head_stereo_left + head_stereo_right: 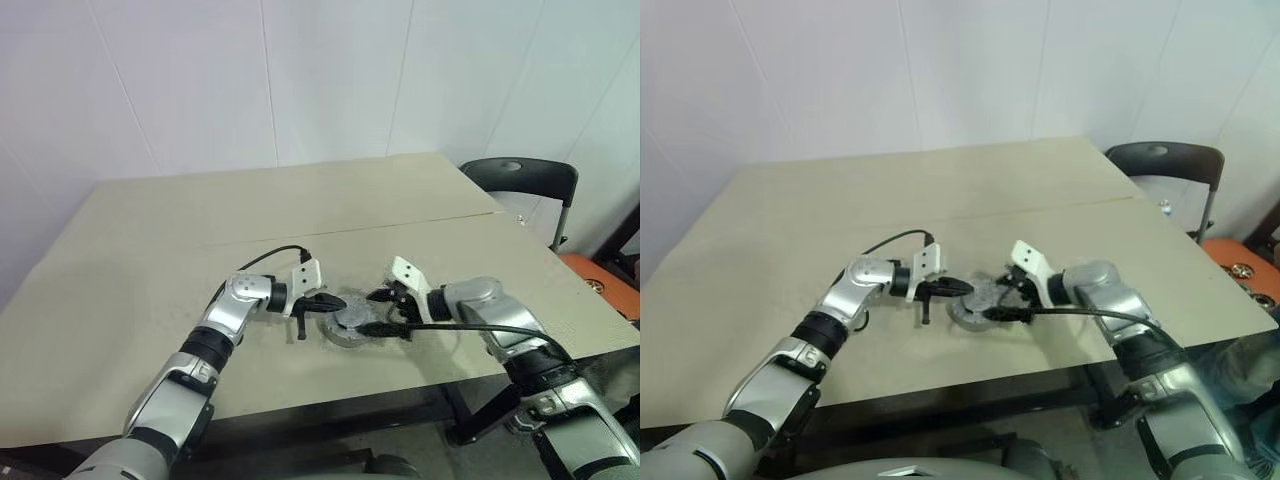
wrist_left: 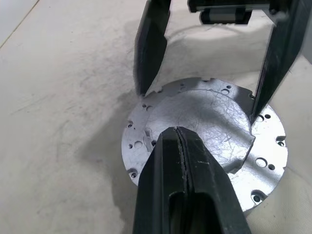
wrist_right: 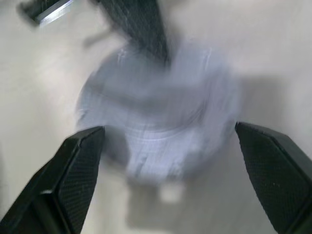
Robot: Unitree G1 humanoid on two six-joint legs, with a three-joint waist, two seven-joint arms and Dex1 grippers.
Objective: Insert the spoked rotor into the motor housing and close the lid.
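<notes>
Your left claw (image 2: 181, 146) is pressed shut, its tip resting on the lid (image 2: 214, 131). Your right claw (image 3: 165, 141) gapes wide, straddling that disc, seemingly without touching, mid-bench (image 1: 150, 260).

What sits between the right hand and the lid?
Nothing visible. The right hand is open, its fingers on either side of the lid with only table in the gaps. The shut left hand rests over the lid from the opposite side.
</notes>
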